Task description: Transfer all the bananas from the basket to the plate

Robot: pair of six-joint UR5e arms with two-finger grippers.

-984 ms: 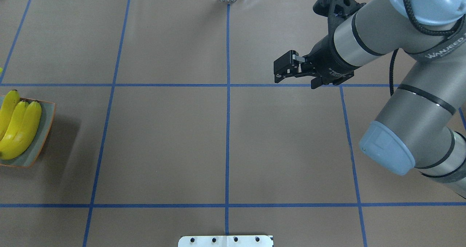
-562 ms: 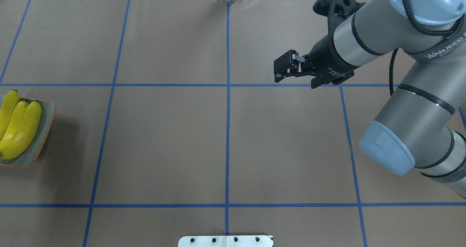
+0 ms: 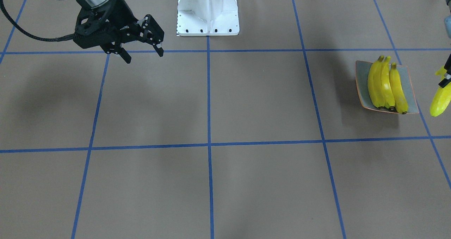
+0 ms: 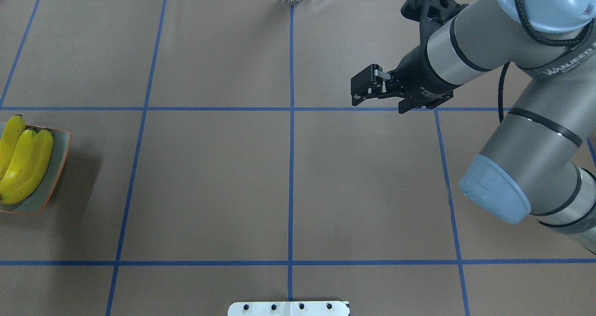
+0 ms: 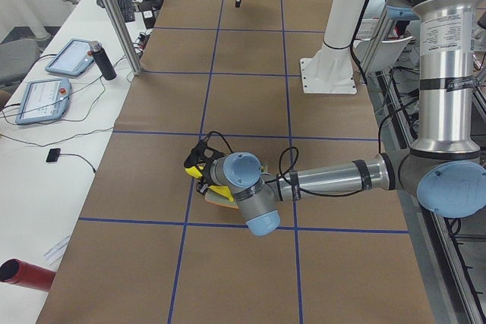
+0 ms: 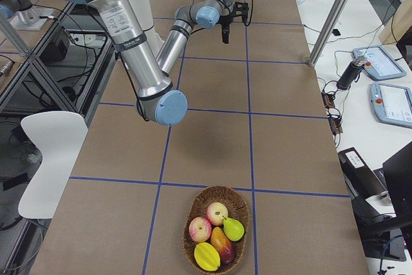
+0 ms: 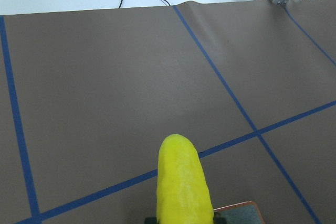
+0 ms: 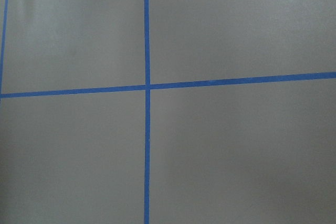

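- Table: brown cover with a blue tape grid. I see nothing in the left arm's path.
- Right arm: parked at the upper right of the overhead view, well apart from the plate. I judge it no collision risk.
- Basket: at the bottom centre of the right-side view. It holds round and pear-shaped fruit, and I see no banana in it.
- Plate: at the right of the front-facing view. Only narrow strips of glaze are bare on either side of its load. If the arm nudges the rim, I expect this light dish to slide.
- Three bananas: lying side by side on the plate, touching, tips toward the top of the frame. A descending fruit could knock one over the low rim.
- Pale banana: hanging at the right edge of the frame, just beside the plate and not touching it. It is gripped near its upper end.
  - Its glossy skin could let it pivot or slip during the sideways move.
  - Released too high, or onto the curved backs of the others, it would likely roll off.
- Left gripper: mostly cut off by the frame edge, closed around the pale banana. The wrist view confirms the fruit projecting forward. The gripper is outside the overhead view, so I am placing with limited sight.
- Right gripper: at the upper left of the frame, fingers spread wide and empty.
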